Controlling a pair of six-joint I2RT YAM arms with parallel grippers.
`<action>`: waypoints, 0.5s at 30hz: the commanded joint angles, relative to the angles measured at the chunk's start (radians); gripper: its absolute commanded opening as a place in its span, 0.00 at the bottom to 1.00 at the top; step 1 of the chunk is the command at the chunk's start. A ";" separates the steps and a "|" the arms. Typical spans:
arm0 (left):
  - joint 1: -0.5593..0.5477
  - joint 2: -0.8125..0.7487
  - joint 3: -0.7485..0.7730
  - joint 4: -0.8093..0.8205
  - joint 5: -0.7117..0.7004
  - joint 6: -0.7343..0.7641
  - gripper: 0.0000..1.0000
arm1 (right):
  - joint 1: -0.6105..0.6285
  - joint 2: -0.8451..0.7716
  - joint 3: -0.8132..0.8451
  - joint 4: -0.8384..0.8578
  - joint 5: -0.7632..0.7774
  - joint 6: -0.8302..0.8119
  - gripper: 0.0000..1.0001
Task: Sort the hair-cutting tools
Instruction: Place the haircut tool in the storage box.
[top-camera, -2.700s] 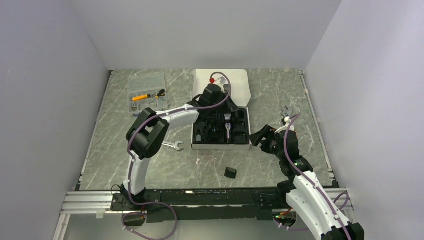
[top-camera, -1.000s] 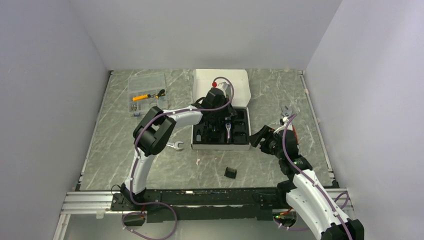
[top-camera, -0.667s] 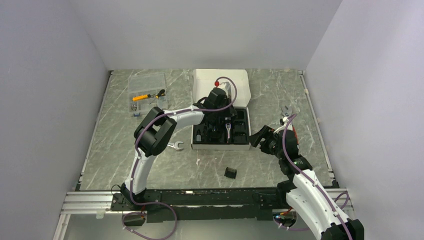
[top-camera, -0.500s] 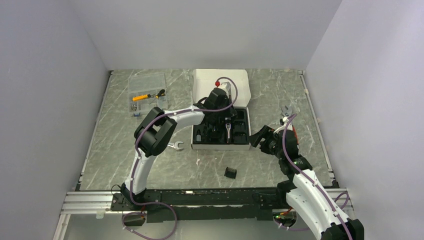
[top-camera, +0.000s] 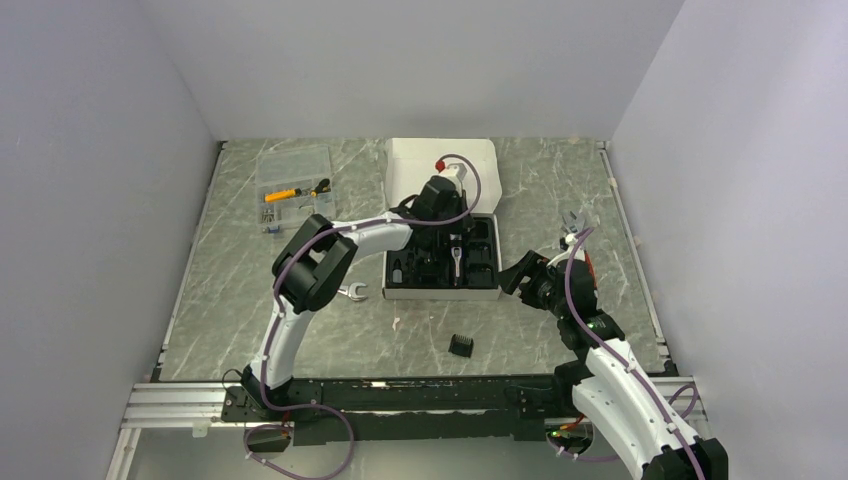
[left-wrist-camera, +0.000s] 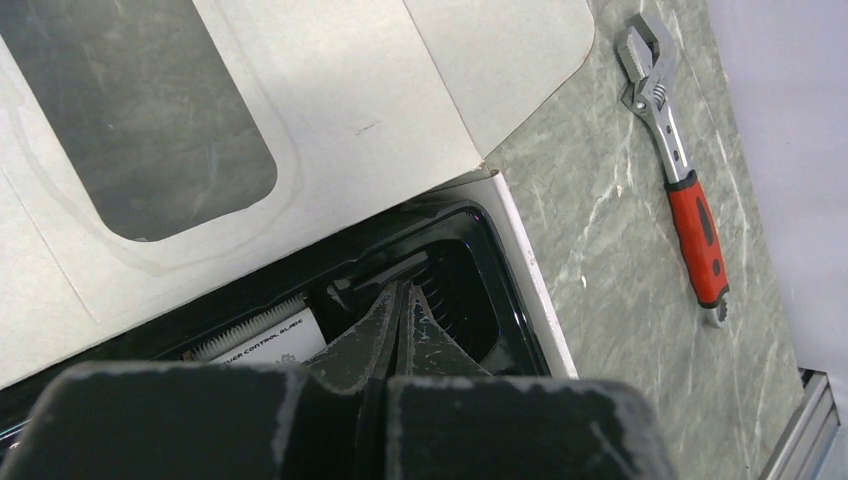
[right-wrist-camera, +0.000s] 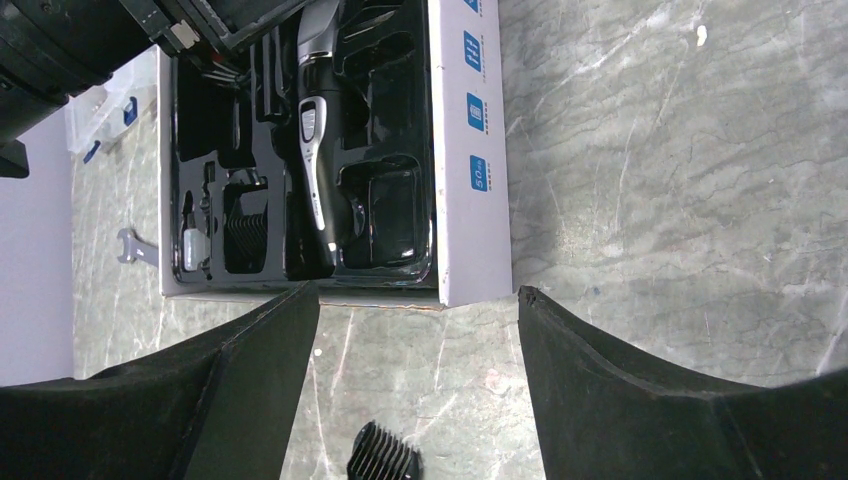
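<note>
The black-and-silver hair clipper (top-camera: 455, 262) (right-wrist-camera: 315, 150) lies in the black tray of a white box (top-camera: 441, 292). My left gripper (top-camera: 446, 232) (left-wrist-camera: 405, 295) is shut, its tips down in the tray's back right pocket, where a ribbed black comb attachment (left-wrist-camera: 458, 300) lies. Nothing shows between its fingers. Another comb attachment (right-wrist-camera: 243, 240) sits in a tray slot. A loose one (top-camera: 460, 345) (right-wrist-camera: 385, 463) lies on the table in front of the box. My right gripper (top-camera: 517, 272) (right-wrist-camera: 418, 290) hangs open beside the box's right front corner, holding nothing.
The box's white lid (top-camera: 440, 160) (left-wrist-camera: 300, 130) lies folded back behind the tray. A red-handled adjustable wrench (left-wrist-camera: 675, 160) lies right of the box. A silver open-end wrench (top-camera: 350, 292) (right-wrist-camera: 130, 247) lies left of it. A clear parts organizer (top-camera: 294, 185) stands at the back left.
My left gripper has shifted a little to the right over the tray's back part and stays shut. The right arm has not moved.
</note>
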 joint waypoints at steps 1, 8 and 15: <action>-0.019 0.046 -0.053 -0.103 -0.043 0.067 0.00 | -0.002 -0.003 -0.005 0.033 -0.016 0.013 0.75; -0.020 -0.114 -0.157 -0.004 -0.047 0.034 0.01 | -0.002 -0.008 0.003 0.026 -0.018 0.015 0.75; -0.018 -0.255 -0.184 0.032 -0.034 -0.011 0.21 | -0.002 -0.014 0.000 0.022 -0.018 0.018 0.75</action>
